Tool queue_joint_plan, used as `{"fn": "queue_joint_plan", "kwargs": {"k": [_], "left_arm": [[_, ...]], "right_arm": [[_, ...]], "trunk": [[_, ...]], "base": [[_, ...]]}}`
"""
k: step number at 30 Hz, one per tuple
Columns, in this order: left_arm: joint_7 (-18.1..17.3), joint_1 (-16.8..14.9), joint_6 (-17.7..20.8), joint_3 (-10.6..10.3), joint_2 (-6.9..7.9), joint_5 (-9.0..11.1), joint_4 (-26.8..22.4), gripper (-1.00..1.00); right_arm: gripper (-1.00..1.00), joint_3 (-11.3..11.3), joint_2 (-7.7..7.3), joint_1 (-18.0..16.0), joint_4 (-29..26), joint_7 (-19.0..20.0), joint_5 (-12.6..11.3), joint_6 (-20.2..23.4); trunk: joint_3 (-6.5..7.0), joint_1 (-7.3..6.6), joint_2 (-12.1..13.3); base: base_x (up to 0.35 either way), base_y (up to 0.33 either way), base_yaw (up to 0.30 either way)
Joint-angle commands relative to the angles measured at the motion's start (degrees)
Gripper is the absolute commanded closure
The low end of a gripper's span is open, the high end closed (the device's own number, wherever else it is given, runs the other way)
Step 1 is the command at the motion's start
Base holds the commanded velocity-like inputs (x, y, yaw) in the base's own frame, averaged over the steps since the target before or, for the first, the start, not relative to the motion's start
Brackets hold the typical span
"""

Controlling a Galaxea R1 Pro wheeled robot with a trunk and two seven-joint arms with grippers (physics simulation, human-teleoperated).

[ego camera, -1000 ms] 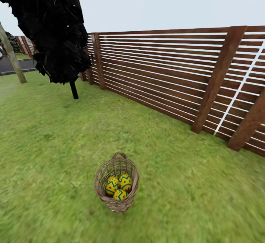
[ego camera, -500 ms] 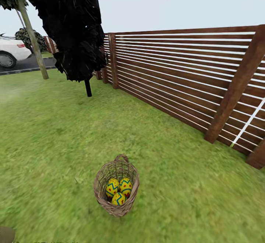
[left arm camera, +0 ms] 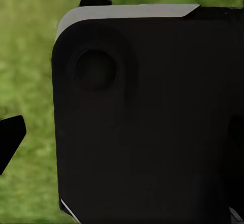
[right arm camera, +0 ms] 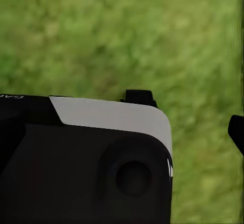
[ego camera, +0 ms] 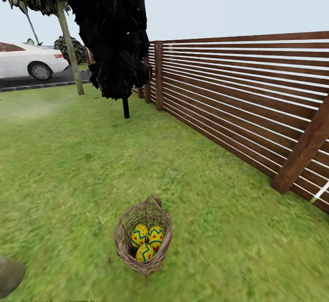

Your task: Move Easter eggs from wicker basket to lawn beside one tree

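Camera swung left; wicker basket [ego camera: 143,241] holds Easter eggs [ego camera: 145,242]; arms seemingly stowed.

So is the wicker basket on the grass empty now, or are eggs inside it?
Not empty. The wicker basket stands on the lawn with all three Easter eggs inside, close together.

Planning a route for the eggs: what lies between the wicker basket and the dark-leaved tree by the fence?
In the head view, only bare lawn lies between the wicker basket and the dark-leaved tree.

White car [ego camera: 27,62] cut by frame edge.
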Motion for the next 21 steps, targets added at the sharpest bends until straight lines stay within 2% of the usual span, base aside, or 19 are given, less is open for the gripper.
{"fn": "queue_joint_plan", "kwargs": {"k": [1, 12, 15, 21], "left_arm": [[-0.03, -0.03, -0.09, 0.17, -0.02, 0.07, 0.02, -1.0], [-0.03, -0.03, -0.09, 0.17, -0.02, 0.07, 0.02, -1.0], [-0.03, -0.03, -0.09, 0.17, 0.0, 0.07, 0.02, -1.0], [-0.03, -0.03, -0.09, 0.24, 0.0, 0.07, 0.02, -1.0]], "right_arm": [[-1.0, 0.12, -0.01, -0.02, 0.04, 0.04, 0.08, -0.17], [-1.0, 0.11, -0.01, -0.02, 0.04, 0.04, 0.09, -0.17], [-1.0, 0.13, -0.06, -0.02, 0.04, 0.04, 0.09, -0.14], [-1.0, 0.17, -0.08, -0.02, 0.04, 0.04, 0.07, -0.05]], "trunk": [[-0.05, 0.01, -0.02], [-0.05, 0.01, -0.02], [-0.05, 0.01, -0.02], [-0.05, 0.01, -0.02]], "base": [[0.128, -0.312, 0.278], [0.128, -0.312, 0.261], [0.124, -0.226, 0.087], [0.044, -0.042, 0.012]]}}
